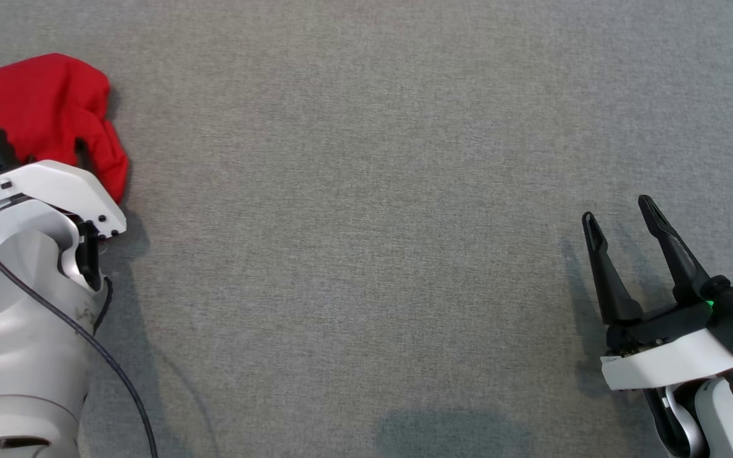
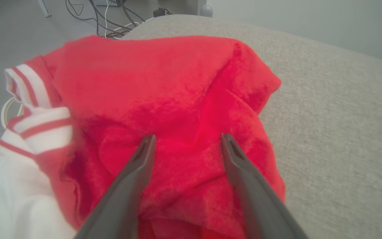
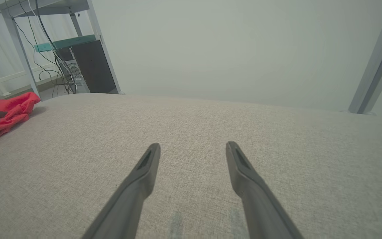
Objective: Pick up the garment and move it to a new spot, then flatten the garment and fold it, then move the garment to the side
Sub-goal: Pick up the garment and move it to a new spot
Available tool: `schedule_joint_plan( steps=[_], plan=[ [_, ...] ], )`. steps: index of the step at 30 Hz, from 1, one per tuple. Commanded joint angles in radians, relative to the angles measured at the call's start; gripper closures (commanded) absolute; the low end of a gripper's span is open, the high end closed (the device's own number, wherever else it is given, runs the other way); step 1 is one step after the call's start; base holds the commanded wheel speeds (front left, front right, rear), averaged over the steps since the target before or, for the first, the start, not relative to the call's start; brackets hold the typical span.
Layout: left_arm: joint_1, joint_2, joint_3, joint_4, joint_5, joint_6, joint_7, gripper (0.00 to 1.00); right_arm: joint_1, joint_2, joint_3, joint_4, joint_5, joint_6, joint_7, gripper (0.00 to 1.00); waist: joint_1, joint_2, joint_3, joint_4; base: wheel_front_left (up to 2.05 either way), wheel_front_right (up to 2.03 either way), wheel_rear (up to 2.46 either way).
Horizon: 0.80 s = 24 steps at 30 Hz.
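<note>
The garment (image 1: 42,114) lies at the table's (image 1: 366,191) far-left edge.

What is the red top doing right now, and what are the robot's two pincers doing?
red garment: crumpled in a heap at the left side of the grey surface, not gripped.
left pincer: open, fingers spread just over the garment's folds; contact cannot be told.
right pincer: open, holding nothing, over the grey surface far from the garment.
</note>
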Motion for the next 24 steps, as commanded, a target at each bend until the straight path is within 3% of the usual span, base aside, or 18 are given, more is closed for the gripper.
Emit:
schedule_joint_plan(
  steps=[1, 10, 11, 12, 13, 18, 24],
  plan=[
    [-0.023, 0.055, 0.023, -0.008, -0.006, -0.002, 0.001, 0.00, -0.006, -0.011, 0.026, -0.029, 0.008, 0.004, -0.011, 0.00, 0.0000, 0.0000, 0.010, -0.011, 0.00, 0.00, 0.00],
    [-0.043, 0.077, 0.031, 0.079, -0.034, -0.018, 0.046, 0.00, -0.015, -0.023, 0.021, -0.039, 0.013, 0.004, -0.011, 0.00, 0.0000, 0.0000, 0.026, -0.028, 0.00, 0.00, 0.00],
    [-0.041, 0.076, 0.031, 0.084, -0.037, -0.022, 0.053, 0.51, -0.017, -0.024, 0.022, -0.040, 0.013, 0.004, -0.011, 0.00, 0.0000, 0.0000, 0.026, -0.028, 0.00, 0.00, 0.00],
    [-0.040, 0.074, 0.034, 0.087, -0.044, -0.025, 0.055, 0.94, -0.018, -0.025, 0.023, -0.040, 0.014, 0.004, -0.011, 0.00, 0.0000, 0.0000, 0.025, -0.028, 0.00, 0.00, 0.00],
    [-0.038, 0.071, 0.035, 0.089, -0.047, -0.029, 0.055, 1.00, -0.018, -0.026, 0.024, -0.040, 0.014, 0.004, -0.011, 0.00, 0.0000, 0.0000, 0.024, -0.027, 0.00, 0.00, 0.00],
    [-0.028, 0.056, 0.049, 0.097, -0.078, -0.061, 0.049, 1.00, -0.016, -0.024, 0.030, -0.036, 0.016, 0.004, -0.011, 0.00, 0.0000, 0.0000, 0.003, -0.023, 0.00, 0.00, 0.00],
    [-0.016, 0.038, 0.062, 0.092, -0.108, -0.113, -0.029, 1.00, -0.010, -0.016, 0.038, -0.027, 0.024, 0.004, -0.011, 0.00, 0.0000, 0.0000, -0.046, -0.025, 0.00, 0.00, 0.00]
  ],
)
